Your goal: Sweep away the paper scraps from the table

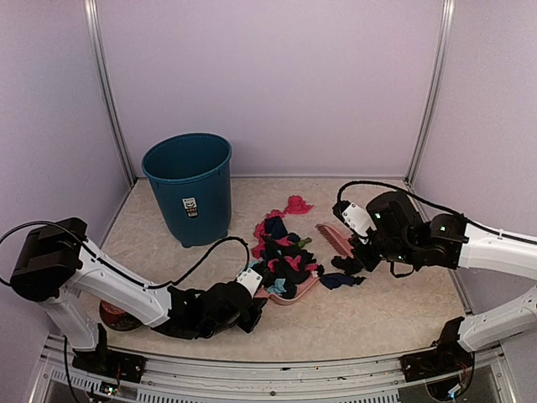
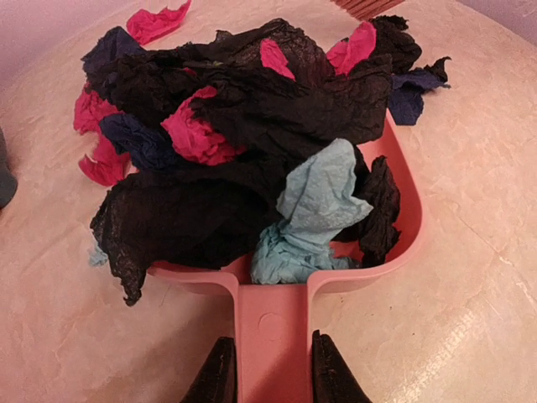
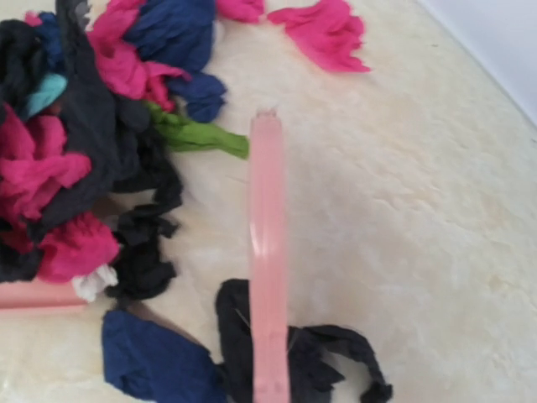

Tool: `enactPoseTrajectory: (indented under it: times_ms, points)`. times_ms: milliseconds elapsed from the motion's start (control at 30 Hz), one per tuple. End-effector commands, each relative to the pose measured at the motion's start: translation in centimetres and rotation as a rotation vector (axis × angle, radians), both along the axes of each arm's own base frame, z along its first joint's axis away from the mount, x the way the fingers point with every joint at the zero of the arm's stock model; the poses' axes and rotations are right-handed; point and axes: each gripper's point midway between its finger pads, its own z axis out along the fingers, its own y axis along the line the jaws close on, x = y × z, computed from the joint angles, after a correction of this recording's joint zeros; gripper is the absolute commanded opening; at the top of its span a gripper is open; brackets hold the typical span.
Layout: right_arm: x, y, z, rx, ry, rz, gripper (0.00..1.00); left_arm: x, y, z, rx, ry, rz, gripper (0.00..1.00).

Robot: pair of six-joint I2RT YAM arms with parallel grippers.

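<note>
The paper scraps lie heaped in black, magenta, dark blue and teal on and behind a pink dustpan on the table. My left gripper is shut on the dustpan's handle, and the pan's wall holds the pile. My right gripper holds the pink brush over a black scrap, next to a dark blue one. Its fingers are out of the right wrist view. A magenta scrap lies apart farther back.
A teal waste bin stands at the back left. A dark bowl sits at the near left, partly hidden behind my left arm. A green scrap lies at the pile's edge. Lilac walls close in the table.
</note>
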Motion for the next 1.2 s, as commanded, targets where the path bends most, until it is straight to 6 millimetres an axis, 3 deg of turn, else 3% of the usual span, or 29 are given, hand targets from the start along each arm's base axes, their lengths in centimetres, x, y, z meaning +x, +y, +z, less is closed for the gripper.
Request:
enactPoseTrajectory:
  times_ms: [0, 400, 933, 1167]
  points:
    - [0.1, -1.4, 1.0, 0.033, -0.056, -0.068, 0.0, 0.3, -0.3, 3.7, -0.08, -0.082, 0.029, 0.0]
    - [0.9, -2.5, 1.8, 0.088, -0.12, -0.148, 0.0, 0.6, -0.2, 8.2, -0.095, -0.119, 0.055, 0.0]
    - [1.6, -3.5, 1.5, 0.15, -0.138, -0.189, 0.0, 1.4, 1.7, 13.3, -0.05, -0.138, 0.125, 0.0]
    - [2.0, -2.9, 1.1, 0.154, -0.133, -0.172, 0.0, 1.6, 2.8, 17.4, -0.081, -0.139, 0.135, 0.0]
